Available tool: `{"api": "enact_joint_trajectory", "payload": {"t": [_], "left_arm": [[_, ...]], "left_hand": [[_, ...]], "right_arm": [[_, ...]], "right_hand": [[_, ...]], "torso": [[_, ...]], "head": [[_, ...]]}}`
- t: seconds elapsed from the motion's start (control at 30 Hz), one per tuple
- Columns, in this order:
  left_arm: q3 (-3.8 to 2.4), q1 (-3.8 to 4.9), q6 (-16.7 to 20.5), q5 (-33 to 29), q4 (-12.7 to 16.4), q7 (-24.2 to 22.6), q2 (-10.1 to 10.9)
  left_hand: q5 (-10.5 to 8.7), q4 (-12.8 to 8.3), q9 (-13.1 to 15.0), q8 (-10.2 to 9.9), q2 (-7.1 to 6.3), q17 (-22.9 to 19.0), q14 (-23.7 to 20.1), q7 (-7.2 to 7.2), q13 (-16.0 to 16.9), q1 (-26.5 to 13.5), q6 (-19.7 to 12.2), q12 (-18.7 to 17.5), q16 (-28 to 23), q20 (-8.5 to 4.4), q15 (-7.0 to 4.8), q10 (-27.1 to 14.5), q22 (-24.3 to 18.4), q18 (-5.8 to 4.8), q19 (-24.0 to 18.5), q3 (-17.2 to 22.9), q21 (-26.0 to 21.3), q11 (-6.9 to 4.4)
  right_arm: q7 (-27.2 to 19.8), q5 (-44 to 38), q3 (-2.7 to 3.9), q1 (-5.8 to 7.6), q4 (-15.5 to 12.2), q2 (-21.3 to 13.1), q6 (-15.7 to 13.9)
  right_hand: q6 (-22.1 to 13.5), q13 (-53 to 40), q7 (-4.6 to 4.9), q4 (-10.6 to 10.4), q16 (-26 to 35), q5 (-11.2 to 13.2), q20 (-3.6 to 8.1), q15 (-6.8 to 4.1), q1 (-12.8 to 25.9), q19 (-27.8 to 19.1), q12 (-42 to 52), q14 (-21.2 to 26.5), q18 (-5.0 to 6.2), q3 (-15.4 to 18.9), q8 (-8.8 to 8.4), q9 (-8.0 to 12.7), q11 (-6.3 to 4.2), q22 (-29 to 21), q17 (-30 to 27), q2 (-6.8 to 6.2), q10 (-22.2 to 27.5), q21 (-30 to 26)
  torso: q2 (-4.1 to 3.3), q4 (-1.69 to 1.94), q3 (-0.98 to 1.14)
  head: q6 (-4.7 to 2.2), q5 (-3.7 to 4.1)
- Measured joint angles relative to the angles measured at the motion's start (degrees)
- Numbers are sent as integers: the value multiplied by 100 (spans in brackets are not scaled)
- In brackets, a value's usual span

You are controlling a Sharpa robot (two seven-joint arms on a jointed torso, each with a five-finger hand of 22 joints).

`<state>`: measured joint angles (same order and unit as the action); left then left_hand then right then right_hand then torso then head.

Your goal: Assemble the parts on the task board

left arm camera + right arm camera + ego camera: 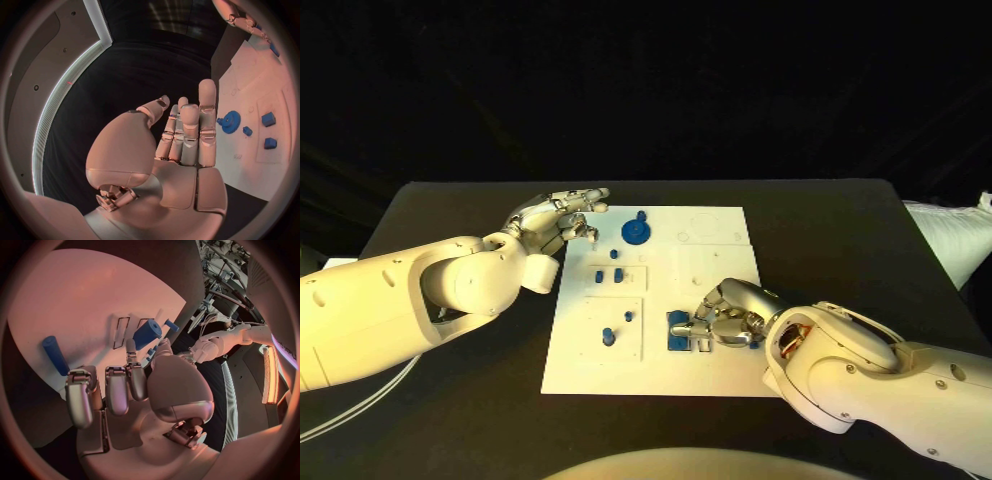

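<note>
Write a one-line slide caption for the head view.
Right hand works at blue parts on the white task board while the left hand hovers open by the blue gear.

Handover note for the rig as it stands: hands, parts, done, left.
Left hand: at the task board's far left corner, fingers straight, holding nothing.
Right hand: above the board's near middle, fingers curled over a blue block; whether it grips it, cannot tell.
Parts: blue gear on the board's far side, beside the left hand; small blue pieces in the left-hand panels; a blue cylinder shows just beyond the right hand's fingers.
Done: cannot judge which parts are seated.
Left: probably the block under the right hand, then the gear.
</note>
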<state>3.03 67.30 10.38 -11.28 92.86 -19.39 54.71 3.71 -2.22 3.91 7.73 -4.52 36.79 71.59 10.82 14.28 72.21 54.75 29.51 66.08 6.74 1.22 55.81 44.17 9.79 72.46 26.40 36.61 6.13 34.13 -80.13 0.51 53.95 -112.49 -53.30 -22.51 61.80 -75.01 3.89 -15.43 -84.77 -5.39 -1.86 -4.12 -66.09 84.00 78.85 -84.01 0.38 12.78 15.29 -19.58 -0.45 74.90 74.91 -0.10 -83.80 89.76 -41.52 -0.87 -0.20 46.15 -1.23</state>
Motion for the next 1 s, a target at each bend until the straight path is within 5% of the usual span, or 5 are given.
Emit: {"api": "enact_joint_trajectory", "payload": {"t": [0.07, 0.27, 1.0], "left_arm": [[0, 0, 0, 0, 0, 0, 4], [0, 0, 0, 0, -3, 1, 6], [1, 0, -2, 0, -7, 8, 7]], "left_hand": [[0, 0, 0, 0, 0, 0, 0, 0, 0, 0, 0, 0, 0, 0, 0, 0, 0, 0, 0, 0, 0, 0], [0, 0, 0, 0, 0, 0, 0, 0, 0, 0, 0, 0, 0, 0, 0, 0, 0, 0, 0, 0, 0, 0], [0, 0, 0, 0, 0, 0, 0, 0, 0, 0, 0, 0, 0, 0, 0, 0, 0, 0, 0, 0, 0, 0]], "right_arm": [[-42, -48, 0, -6, -21, -18, 0], [-151, -201, 23, 2, -52, -10, 10], [-176, -529, 47, 12, 24, 92, 157]], "right_hand": [[33, -4, -33, 184, 0, -72, 0, -5, -359, 0, 0, 1, 0, -85, 28, -26, -3, 0, 0, -8, -3, 0], [94, -30, -52, 641, 0, 203, 0, -39, -932, 0, 48, -1, 0, -253, 110, -97, -10, 5, -1, -66, -11, 0], [253, -34, -149, 828, 0, 244, 42, -81, -1016, 0, 3, -2, 0, -315, 256, -211, -46, 3, 4, -26, 28, 0]], "torso": [[0, -1, 1], [0, -1, 1], [1, 3, -3]], "head": [[3, -1], [20, -1], [51, 26]]}}
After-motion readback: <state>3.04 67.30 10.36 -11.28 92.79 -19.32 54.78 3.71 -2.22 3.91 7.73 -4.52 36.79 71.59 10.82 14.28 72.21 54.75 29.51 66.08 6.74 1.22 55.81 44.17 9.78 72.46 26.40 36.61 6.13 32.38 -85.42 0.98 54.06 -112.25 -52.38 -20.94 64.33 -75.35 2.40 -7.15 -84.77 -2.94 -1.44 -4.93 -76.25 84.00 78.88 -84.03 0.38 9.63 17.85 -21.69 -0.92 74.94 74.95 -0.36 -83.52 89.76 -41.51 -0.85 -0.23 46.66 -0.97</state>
